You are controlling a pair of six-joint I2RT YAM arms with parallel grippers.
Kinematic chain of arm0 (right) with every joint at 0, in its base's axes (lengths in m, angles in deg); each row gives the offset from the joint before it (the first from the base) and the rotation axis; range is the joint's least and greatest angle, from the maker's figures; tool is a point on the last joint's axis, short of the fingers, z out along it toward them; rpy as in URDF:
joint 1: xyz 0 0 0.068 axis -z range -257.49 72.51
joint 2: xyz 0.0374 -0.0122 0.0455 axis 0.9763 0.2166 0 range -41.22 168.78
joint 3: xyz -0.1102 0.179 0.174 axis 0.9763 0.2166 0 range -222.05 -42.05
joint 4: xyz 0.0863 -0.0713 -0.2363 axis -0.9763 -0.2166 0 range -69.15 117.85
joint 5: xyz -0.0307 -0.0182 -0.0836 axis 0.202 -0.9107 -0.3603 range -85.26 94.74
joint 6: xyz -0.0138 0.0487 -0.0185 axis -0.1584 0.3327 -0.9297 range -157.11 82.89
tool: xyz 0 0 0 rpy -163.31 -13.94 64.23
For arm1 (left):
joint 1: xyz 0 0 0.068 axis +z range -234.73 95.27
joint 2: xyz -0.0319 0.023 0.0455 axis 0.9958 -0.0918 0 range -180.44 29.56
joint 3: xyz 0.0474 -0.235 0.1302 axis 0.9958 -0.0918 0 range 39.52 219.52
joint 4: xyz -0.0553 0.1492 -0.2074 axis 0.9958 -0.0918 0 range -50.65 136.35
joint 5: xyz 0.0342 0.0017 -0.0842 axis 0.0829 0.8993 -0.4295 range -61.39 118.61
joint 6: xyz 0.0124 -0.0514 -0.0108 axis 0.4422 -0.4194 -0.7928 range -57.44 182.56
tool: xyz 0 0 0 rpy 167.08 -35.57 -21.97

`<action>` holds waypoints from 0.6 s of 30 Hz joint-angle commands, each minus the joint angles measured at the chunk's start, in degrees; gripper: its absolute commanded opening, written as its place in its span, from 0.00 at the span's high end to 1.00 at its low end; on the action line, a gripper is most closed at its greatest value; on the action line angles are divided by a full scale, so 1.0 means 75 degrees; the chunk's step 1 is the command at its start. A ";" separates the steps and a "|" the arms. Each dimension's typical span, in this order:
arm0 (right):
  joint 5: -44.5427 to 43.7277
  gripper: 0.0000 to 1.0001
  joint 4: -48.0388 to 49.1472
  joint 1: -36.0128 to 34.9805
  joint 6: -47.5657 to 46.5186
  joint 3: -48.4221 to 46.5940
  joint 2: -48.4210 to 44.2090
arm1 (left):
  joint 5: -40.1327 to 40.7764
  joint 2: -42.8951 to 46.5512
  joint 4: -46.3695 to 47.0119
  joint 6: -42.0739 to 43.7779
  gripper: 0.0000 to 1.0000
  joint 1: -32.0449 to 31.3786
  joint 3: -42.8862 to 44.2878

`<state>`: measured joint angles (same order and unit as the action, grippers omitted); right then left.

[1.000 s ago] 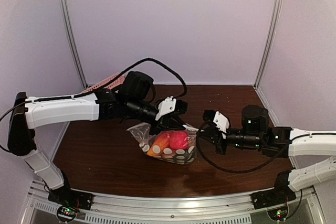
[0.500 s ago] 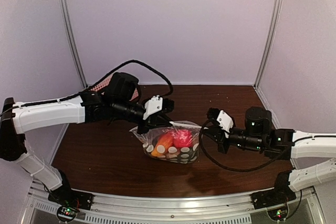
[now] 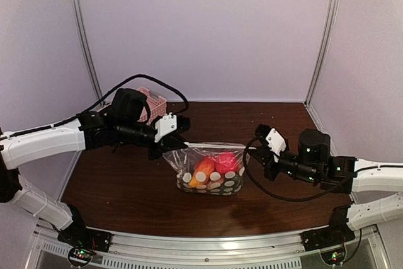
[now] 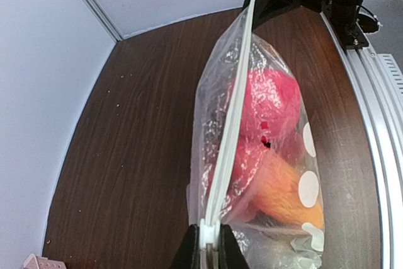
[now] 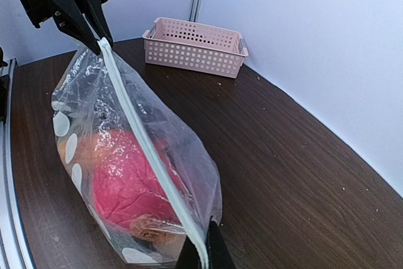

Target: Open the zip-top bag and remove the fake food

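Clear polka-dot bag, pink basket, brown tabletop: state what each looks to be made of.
The clear polka-dot zip-top bag: thin glossy plastic film, judging by its crinkles, highlights and the red and orange fake food showing through. The pink perforated basket: likely moulded matte plastic, given its uniform colour and regular holes. The dark brown table: wood or wood-look laminate, with grain streaks and a slight sheen.

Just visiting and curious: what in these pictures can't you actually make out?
Zip: edge-on in both wrist views; sealed or parted, cannot tell.
Food low in the bag: blurred by crinkled plastic and dots, every view.
Basket: mostly behind the left arm from above; cut by the edge in left wrist view.
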<state>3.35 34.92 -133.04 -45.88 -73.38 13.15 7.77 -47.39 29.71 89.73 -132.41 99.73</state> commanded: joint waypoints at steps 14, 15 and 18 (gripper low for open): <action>-0.1697 1.00 -0.0298 0.0233 0.0374 0.0203 -0.0742 | 0.1199 0.1113 -0.1276 -0.0344 0.96 0.0935 -0.0772; -0.1695 1.00 -0.0307 0.0240 0.0373 0.0190 -0.0755 | 0.1178 0.1129 -0.1276 -0.0343 0.96 0.0953 -0.0773; -0.1653 1.00 -0.0310 0.0257 0.0373 0.0155 -0.0719 | 0.1136 0.1032 -0.1249 -0.0381 0.96 0.0967 -0.0688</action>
<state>-2.55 33.39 -132.63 -44.29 -72.48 9.24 10.87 -39.89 25.27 87.72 -127.45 95.18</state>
